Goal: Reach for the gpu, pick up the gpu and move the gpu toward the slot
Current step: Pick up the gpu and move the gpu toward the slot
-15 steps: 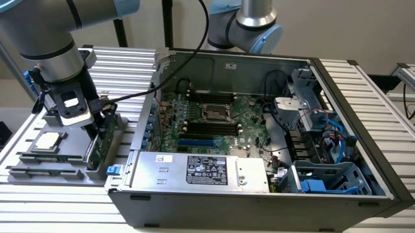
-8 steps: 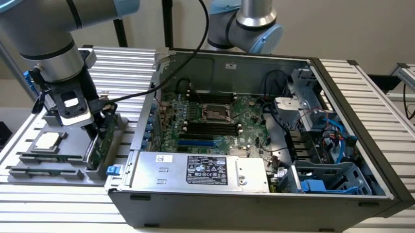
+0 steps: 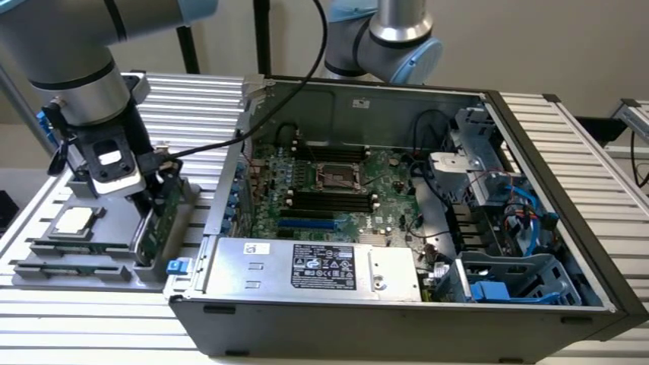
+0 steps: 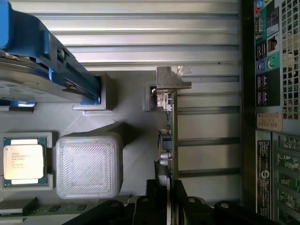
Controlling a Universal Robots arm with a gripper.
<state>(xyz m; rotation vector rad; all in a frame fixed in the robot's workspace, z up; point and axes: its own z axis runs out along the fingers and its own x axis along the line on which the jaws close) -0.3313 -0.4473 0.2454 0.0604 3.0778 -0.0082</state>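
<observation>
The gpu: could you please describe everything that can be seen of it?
The gpu is a thin green circuit-board card, seen edge-on, with small components on one face and a silver metal bracket at one end. It stands on its edge in the grey holder beside the open computer case, at the exterior view's left. The gripper is right above it, at the end away from the bracket; contact cannot be told.
</observation>
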